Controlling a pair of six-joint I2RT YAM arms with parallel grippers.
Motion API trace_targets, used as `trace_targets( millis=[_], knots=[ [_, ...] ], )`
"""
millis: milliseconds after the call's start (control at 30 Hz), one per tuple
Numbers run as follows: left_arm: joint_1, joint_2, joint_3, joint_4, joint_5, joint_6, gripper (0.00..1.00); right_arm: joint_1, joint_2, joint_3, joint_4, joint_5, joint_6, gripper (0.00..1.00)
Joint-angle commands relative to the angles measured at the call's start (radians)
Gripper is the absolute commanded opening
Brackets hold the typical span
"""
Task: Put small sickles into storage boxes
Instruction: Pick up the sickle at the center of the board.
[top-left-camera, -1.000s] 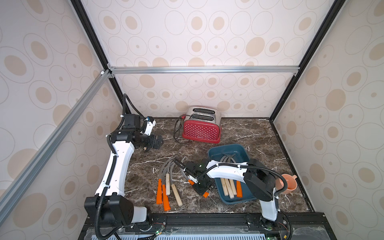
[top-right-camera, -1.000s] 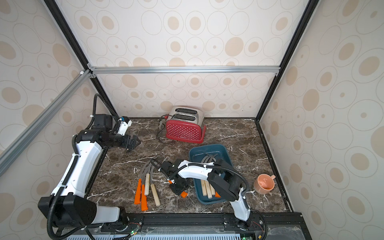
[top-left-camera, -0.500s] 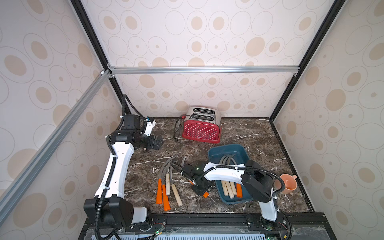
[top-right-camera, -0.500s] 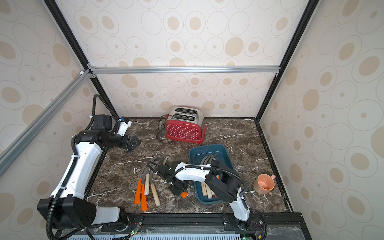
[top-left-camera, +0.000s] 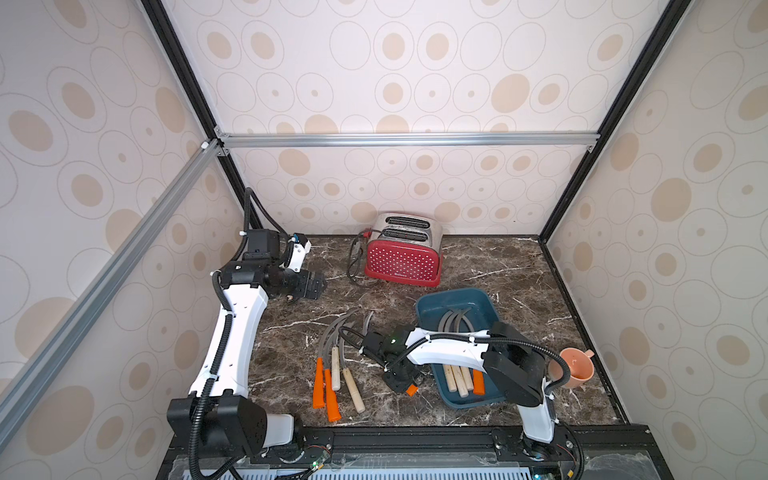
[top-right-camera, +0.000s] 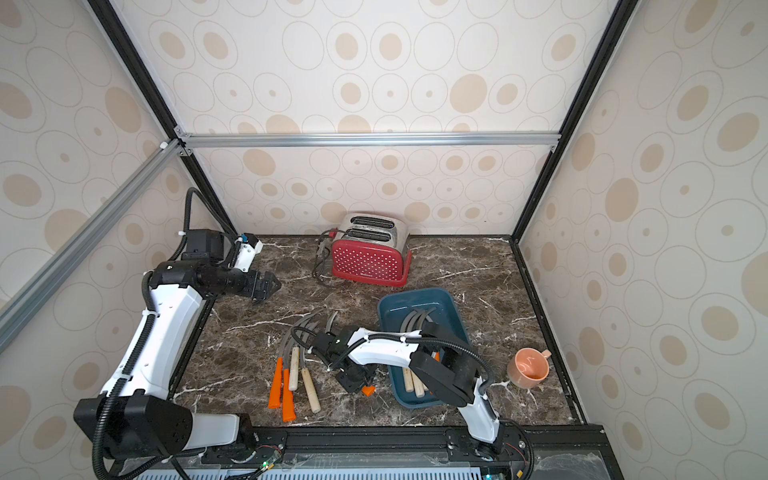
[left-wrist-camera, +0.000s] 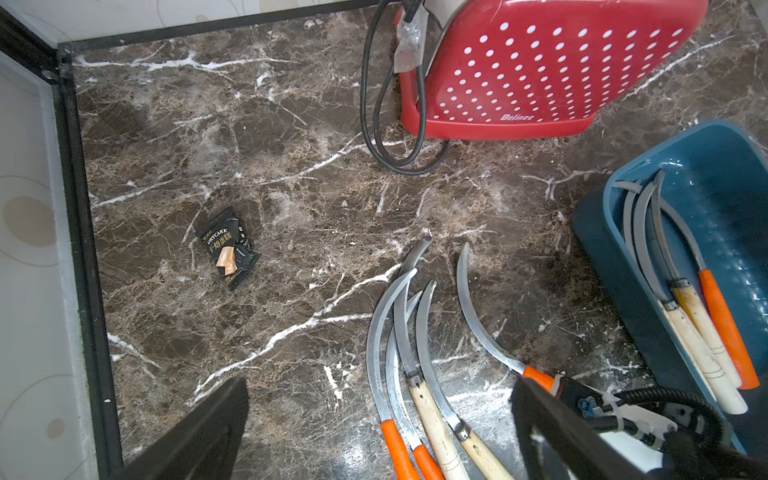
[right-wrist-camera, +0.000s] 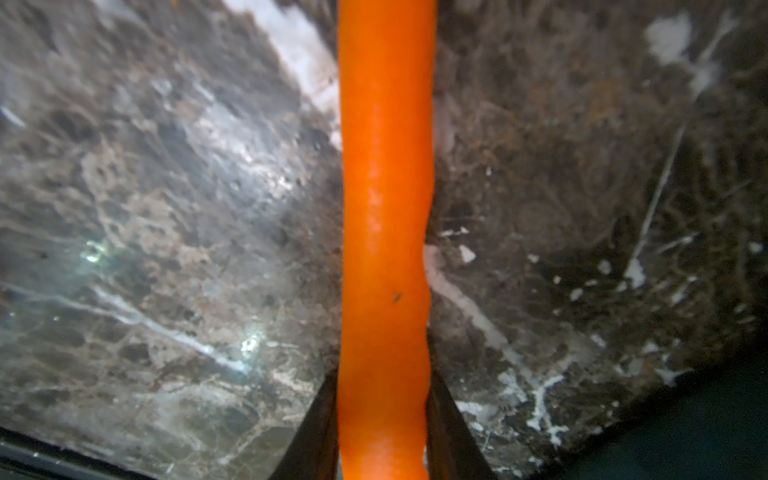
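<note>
Moved: right gripper (top-left-camera: 401, 378) jaws have narrowed, pinching one orange-handled, grey curved-blade small sickle (right-wrist-camera: 384, 208) just left of the shallow dark teal rectangular storage tray (top-left-camera: 478, 301).
Inside tray: four sickles (top-left-camera: 455, 376).
Left of tray: four loose sickles (top-left-camera: 336, 372).
Left gripper (top-left-camera: 321, 286): wide, empty.

Both top views: taken from high at the front, tilted down toward the back wall (top-left-camera: 395, 187); whole dark brown marble tabletop (top-left-camera: 498, 266) covered, nearly identically. Left wrist view: aimed down from mid height; red white-dotted toaster (left-wrist-camera: 540, 70), dark teal rectangular plastic tray (left-wrist-camera: 731, 178) and grey-bladed sickles (left-wrist-camera: 430, 411) are shared with the top views. Right wrist view: held very close, filled by orange plastic sickle handle (right-wrist-camera: 384, 208) over marble.
</note>
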Motion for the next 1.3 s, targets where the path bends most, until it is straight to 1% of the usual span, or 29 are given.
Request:
trace_targets(
  millis=[0, 367, 500, 900, 1133, 1267],
  knots=[
    [0.007, -0.034, 0.041, -0.017, 0.008, 0.0, 0.99, 0.019, 0.026, -0.004, 0.023, 0.089, 0.011, 0.07],
    [0.007, -0.034, 0.073, -0.016, 0.006, -0.012, 0.99, 0.027, -0.041, 0.015, 0.001, 0.221, 0.019, 0.06],
    [0.007, -0.036, 0.078, -0.016, 0.002, -0.013, 0.99, 0.028, -0.055, 0.03, -0.012, 0.252, 0.011, 0.06],
    [0.006, -0.034, 0.087, -0.016, 0.002, -0.021, 0.99, 0.028, -0.066, 0.075, -0.034, 0.289, -0.011, 0.06],
    [0.007, -0.031, 0.103, -0.016, 0.0, -0.019, 0.99, 0.028, -0.077, 0.107, -0.082, 0.337, -0.029, 0.06],
    [0.007, -0.023, 0.114, -0.016, 0.005, -0.022, 0.99, 0.025, -0.108, 0.118, -0.085, 0.308, -0.034, 0.06]
  ],
)
